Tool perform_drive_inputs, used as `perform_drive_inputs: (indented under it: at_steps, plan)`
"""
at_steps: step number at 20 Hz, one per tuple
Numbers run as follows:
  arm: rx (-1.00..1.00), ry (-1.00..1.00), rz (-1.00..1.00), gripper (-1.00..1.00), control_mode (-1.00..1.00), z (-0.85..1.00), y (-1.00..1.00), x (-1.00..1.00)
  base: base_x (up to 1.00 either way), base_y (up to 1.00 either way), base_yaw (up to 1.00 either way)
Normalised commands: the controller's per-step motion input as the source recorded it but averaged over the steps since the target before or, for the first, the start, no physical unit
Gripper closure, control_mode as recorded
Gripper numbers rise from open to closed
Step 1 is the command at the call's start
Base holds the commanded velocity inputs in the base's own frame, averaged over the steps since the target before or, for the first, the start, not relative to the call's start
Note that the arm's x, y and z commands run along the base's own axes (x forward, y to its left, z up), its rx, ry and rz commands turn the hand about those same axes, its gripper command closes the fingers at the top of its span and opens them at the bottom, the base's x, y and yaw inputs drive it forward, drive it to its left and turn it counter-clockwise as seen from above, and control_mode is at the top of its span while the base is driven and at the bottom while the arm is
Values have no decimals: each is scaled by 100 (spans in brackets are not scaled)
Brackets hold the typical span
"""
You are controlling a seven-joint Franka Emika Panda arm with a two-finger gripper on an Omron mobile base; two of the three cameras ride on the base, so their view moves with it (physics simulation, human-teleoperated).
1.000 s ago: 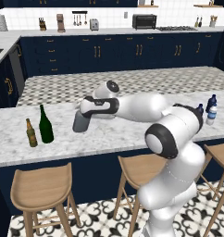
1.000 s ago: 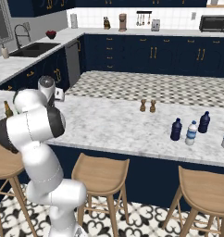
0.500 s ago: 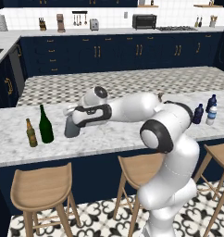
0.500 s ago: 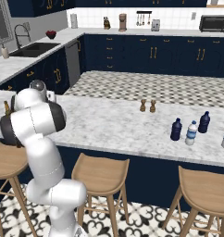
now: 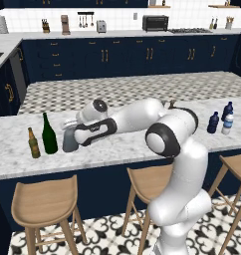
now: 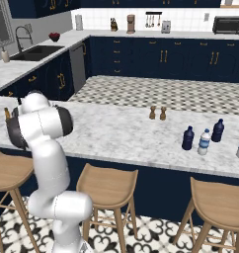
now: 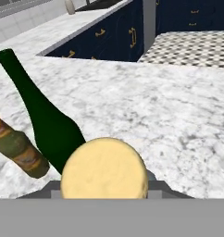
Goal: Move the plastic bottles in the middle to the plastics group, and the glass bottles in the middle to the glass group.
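At the worktop's [image 5: 23, 159] left end, tool [image 5: 71, 134] is clamped narrow on the grey glass bottle [image 5: 69, 142], which sits upright just right of the green wine bottle [image 5: 49, 135] and brown beer bottle [image 5: 33, 144]. Long axis vertical, tan stopper [image 7: 104, 169] pointing up at the hand camera. Judged next move: straight down, release. Plastic bottles [image 6: 196, 140] wait far right

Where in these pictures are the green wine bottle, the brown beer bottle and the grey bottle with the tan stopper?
green wine bottle [image 5: 49, 137]: left base view, on its body.
brown beer bottle [image 5: 34, 146]: left base view, on its label.
grey bottle [image 5: 69, 142]: left base view, on its lower body.
tan stopper [image 7: 104, 169]: hand view, on its top.
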Motion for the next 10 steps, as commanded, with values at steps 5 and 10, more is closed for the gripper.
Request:
perform_drive_inputs:
  at_steps: [5, 10]
  plan:
    - [-3, 0, 0, 100, -100, -23, 31, 8, 0, 0, 0]
    - [-4, 0, 0, 100, -100, -22, 28, 8, 0, 0, 0]
